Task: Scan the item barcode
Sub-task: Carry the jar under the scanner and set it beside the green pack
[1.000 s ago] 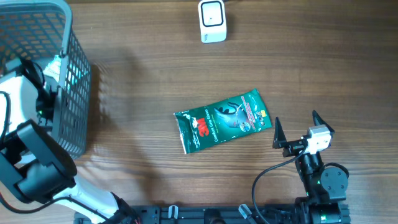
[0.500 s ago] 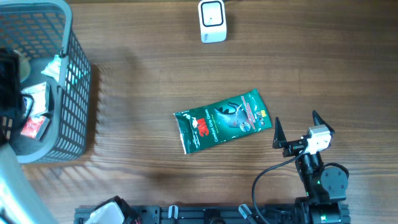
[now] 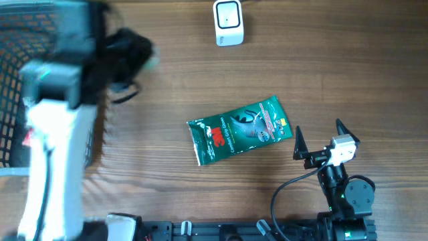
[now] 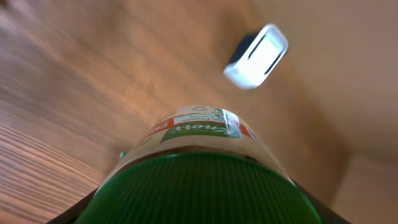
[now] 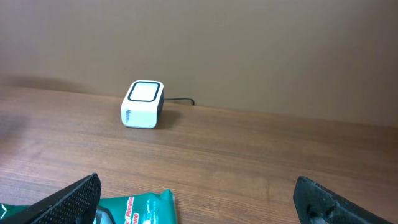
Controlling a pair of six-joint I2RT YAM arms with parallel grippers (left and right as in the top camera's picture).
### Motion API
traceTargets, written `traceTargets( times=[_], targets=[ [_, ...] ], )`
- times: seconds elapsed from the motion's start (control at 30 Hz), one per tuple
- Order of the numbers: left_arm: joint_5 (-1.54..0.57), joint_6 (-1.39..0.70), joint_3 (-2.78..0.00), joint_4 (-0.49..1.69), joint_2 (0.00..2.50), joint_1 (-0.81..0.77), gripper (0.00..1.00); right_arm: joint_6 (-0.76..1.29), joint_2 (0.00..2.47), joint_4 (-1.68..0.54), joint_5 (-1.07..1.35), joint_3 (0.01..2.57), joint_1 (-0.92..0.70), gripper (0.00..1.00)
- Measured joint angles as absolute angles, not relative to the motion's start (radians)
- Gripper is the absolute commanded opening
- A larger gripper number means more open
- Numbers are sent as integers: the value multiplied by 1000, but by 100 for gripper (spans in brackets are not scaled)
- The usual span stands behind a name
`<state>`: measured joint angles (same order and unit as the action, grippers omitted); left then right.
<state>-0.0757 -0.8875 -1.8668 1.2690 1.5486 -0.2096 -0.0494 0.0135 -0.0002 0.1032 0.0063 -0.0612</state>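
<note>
The left gripper shows only as a dark blur from overhead, held above the table just right of the wire basket. In its wrist view we see it clamped on a green-lidded jar. The ribbed lid fills the bottom of that picture, with dark finger edges at either lower corner. Beyond the lid we see a white and green label with red bits, its small print too smeared to read, and we cannot tell where its barcode sits. The jar hangs in the air, its far end pointing towards the white scanner, which stands well apart from it near the table's far edge.

The right gripper is held still above the table at the near right, its jaws spread wide with nothing between them. Just left of it a green 3M packet lies flat at the middle of the table. In the right wrist view the packet's edge shows beside the left finger, and the scanner stands far behind it with a dark cable at its back
</note>
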Motion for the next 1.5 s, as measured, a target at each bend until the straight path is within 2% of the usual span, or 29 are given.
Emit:
traceTargets(
  times=[0.1,0.37,0.6,0.7,0.8,0.93,0.97,1.07,1.23,1.37,1.5],
  targets=[
    [-51,-884,-1865,1225,1721,-317,52,-49,14,0,103,6,-61,100],
    [-46,-883,-1861,1094,2086,-472,52,-49,14,0,103,6,-61,100],
    [-22,-872,-1859,1063,2210,-550,54,-49,14,0,103,6,-61,100],
    [21,-780,-1858,1024,2213,-577,54,-49,14,0,103,6,-61,100],
    [33,-619,-1858,1000,2213,-600,54,-49,14,0,103,6,-61,100],
    [0,-263,-1858,998,2213,-640,58,-49,14,0,103,6,-61,100],
    [-10,-114,-1858,998,2213,-657,58,-49,14,0,103,6,-61,100],
    [-17,101,-1858,985,2213,-665,56,-49,14,0,103,6,-61,100],
    [-17,429,-1858,982,2213,-648,58,-49,14,0,103,6,-61,100],
    [-17,813,-1858,982,2217,-640,58,-49,14,0,103,6,-61,100],
    [-17,1027,-1858,967,2247,-636,59,-49,14,0,103,6,-61,100]
  ],
)
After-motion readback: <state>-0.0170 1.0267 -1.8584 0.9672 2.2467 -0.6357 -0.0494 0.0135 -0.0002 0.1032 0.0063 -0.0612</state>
